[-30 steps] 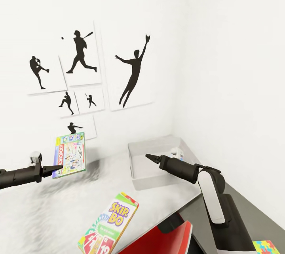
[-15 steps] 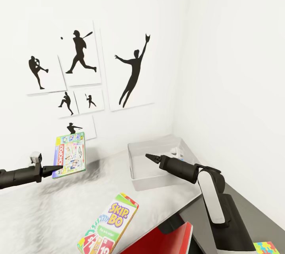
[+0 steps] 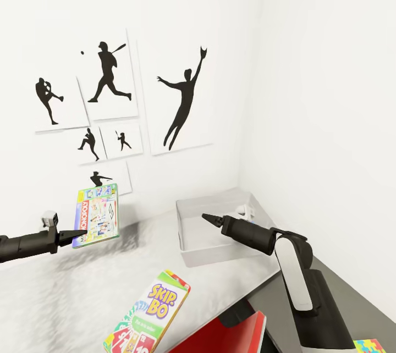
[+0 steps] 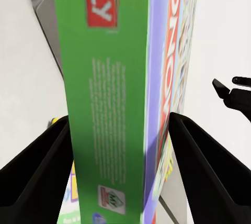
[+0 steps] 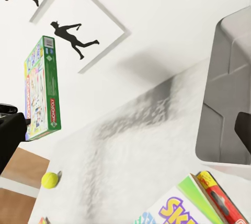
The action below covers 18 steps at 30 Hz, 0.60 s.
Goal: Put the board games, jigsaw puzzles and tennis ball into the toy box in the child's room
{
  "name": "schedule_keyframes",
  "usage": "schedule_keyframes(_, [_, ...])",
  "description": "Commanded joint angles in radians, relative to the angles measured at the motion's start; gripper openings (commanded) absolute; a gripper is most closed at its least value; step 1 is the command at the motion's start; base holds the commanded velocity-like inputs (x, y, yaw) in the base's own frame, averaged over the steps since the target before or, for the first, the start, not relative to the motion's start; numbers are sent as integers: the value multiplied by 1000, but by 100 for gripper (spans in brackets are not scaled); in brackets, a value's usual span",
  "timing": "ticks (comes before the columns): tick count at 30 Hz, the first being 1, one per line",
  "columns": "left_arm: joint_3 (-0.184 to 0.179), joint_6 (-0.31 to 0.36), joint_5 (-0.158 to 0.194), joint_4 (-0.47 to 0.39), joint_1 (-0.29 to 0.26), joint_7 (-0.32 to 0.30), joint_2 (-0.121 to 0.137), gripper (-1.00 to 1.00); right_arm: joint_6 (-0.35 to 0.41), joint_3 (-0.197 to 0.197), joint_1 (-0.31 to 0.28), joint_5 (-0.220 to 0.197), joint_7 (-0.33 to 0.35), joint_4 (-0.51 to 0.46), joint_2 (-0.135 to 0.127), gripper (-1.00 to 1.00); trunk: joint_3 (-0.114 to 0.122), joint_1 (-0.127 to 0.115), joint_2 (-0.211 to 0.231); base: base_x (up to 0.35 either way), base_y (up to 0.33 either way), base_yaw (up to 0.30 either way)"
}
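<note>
Green-edged board game [image 3: 97,215] stands upright in the left gripper [image 3: 77,235], clamped by its lower edge above the table [image 3: 66,292]; toy box [image 3: 212,251] lies off to its right, right gripper [image 3: 207,218] open over it, holding nothing

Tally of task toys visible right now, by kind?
Board games: 2, the Monopoly box clamped in the left gripper and the Skip-Bo box on the table
Jigsaw puzzles: 1, partly cut off
Tennis balls: 1
Total: 4
</note>
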Motion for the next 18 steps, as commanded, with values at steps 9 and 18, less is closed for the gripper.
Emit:
schedule_keyframes(9, [0,11,1,0,-1,-4,-8,-100,9,-49,-1,2,20,-2,-1,100,-2,0,-2,0,0,0])
schedule_keyframes(18, [-2,18,-1,-7,-4,-4,-53,-100,11,-166,-1,-3,241,-5,-6,100,-2,0,-2,0,0,0])
